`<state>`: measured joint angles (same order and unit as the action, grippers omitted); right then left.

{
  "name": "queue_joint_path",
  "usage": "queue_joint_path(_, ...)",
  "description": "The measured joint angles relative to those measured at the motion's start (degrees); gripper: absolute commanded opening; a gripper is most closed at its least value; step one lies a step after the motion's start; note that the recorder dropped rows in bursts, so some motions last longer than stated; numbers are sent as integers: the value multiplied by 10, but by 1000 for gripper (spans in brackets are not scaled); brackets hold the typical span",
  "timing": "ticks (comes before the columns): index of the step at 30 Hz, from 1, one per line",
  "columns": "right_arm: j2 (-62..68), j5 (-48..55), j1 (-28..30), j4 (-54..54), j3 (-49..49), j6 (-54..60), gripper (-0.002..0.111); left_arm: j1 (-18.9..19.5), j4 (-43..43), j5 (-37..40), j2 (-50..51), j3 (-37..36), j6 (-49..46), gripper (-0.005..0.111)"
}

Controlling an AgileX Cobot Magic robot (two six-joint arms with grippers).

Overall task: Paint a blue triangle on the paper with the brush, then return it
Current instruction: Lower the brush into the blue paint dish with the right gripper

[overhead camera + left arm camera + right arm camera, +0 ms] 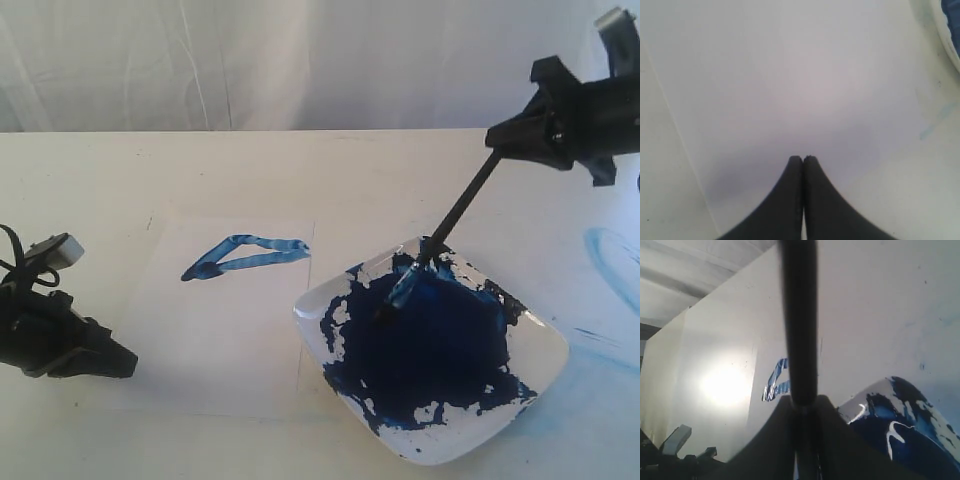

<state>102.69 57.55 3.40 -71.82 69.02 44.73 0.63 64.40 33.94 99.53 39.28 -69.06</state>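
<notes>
The right gripper (500,140) is closed on the upper end of the brush (455,215), with the thin black handle pinched between its two fingers. In the right wrist view the handle runs straight out from between them. The gripper hangs above and beyond the far right side of the plate (540,345). From there the brush slants down towards the plate's middle. Its pale-blue ferrule and stained tip meet the thick dark-blue paint that covers most of the plate, and only the plate's rim and a few patches show white.

The paper (220,340) lies flat on the tabletop (400,170), just to the plate's left. The plate's left corner reaches the paper's edge. The blue triangle (245,255) sits on the part of the sheet farther back than the plate, clear of the plate's rim. It is an elongated outline of uneven strokes, with its blunt end turned towards the plate and its darker point turned away from it.

The left gripper (125,362) is low at the side of the paper away from the plate, well apart from the plate. Its jaws are pressed together with nothing between them, and its tips lie over bare white sheet.

A faint pale-blue smear (610,260) marks the tabletop on the plate's right, the side opposite the paper.
</notes>
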Motion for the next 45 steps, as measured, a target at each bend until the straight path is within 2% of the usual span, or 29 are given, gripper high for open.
queue_joint_path(15,136,6,0,0,1,-13,0,0,0,1,0,0,0,0)
queue_joint_path(45,139,-99,0,0,1,-71,0,0,0,1,0,0,0,0)
